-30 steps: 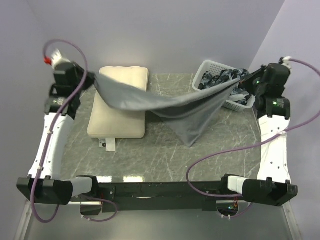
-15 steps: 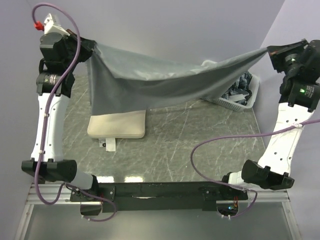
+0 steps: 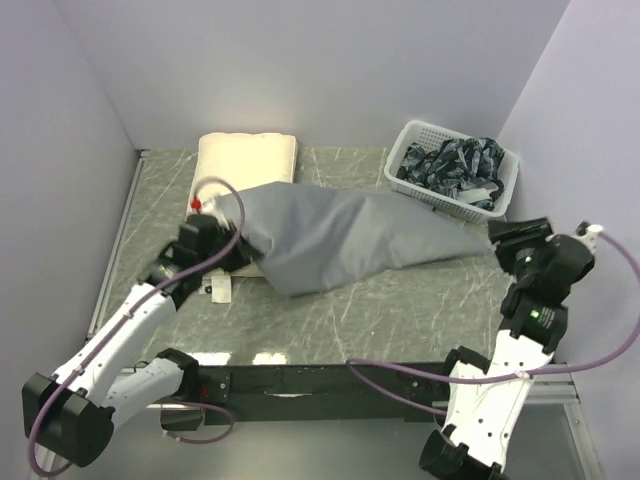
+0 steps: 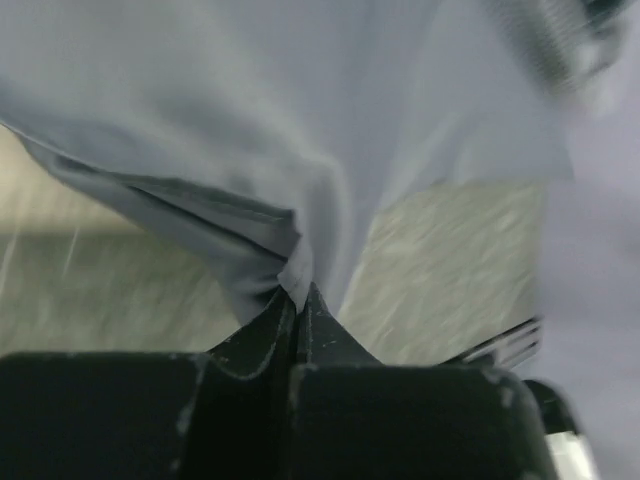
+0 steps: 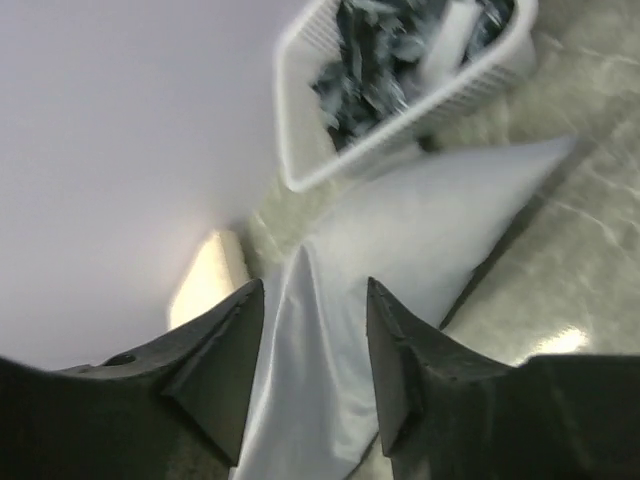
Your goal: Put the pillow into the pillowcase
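The grey pillowcase (image 3: 350,235) lies spread across the middle of the table. Its left end covers the front part of the cream pillow (image 3: 247,157), whose back strip shows at the far left. My left gripper (image 3: 238,257) is well above the table at the pillowcase's left edge. In the left wrist view it (image 4: 300,293) is shut on a pinch of the grey cloth (image 4: 250,120). My right gripper (image 3: 498,240) hangs just past the pillowcase's pointed right end. In the right wrist view it (image 5: 312,292) is open, with the pillowcase (image 5: 400,250) lying below and nothing between its fingers.
A white basket (image 3: 505,185) full of dark cloths stands at the back right, close to the right gripper, and shows again as the basket (image 5: 330,165) in the right wrist view. A small white tag (image 3: 220,290) lies on the marble table (image 3: 400,310) by the left arm. Walls close in on three sides.
Both arms came down from holding the pillowcase stretched high. The cloth now lies on the table over the pillow's front. The right gripper opened and let its end go.
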Robot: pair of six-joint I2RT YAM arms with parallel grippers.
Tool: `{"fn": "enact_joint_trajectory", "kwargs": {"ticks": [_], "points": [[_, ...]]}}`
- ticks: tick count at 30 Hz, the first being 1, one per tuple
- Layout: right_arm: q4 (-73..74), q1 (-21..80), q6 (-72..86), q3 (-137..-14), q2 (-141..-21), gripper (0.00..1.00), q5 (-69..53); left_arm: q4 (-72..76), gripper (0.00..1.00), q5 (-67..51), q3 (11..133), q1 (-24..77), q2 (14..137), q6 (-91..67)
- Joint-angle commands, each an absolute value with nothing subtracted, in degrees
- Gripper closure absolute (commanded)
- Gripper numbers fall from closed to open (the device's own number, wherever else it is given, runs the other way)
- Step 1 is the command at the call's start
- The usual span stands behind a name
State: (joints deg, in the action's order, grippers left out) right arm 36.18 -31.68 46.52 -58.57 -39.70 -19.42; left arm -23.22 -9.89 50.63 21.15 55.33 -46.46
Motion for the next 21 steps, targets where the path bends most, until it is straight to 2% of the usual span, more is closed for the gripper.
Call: {"fn": "enact_joint_trajectory", "kwargs": {"ticks": [1,6,11,14,15,21], "points": [[29.98,-28.07,41.13,-47.83,-37.44,0.46,-20.83,-21.18,0.95,-2.56,38.53,25.49,49.05,-52.11],[24.71,-10.75,43.85,-43.07,-41.30,0.36,-4.51,-27.50,0.96,3.33,38.49,25.58,44.66,-54.31],[20.14,3.38,43.77,-43.50,-53.40,0.36,2.45,-39.35,0.97,13.77,41.92,25.58,40.35,-56.60],[17.68,7.72,43.51,-43.33,-59.39,0.36,4.83,-47.42,0.95,21.75,44.82,25.58,36.75,-59.41],[17.06,9.82,43.51,-43.24,-60.89,0.35,5.53,-48.24,0.88,22.84,46.22,25.58,35.09,-59.41],[16.78,12.30,39.91,-50.61,-76.44,0.32,7.38,-50.28,0.82,25.82,50.27,25.58,35.59,-60.56]]}}
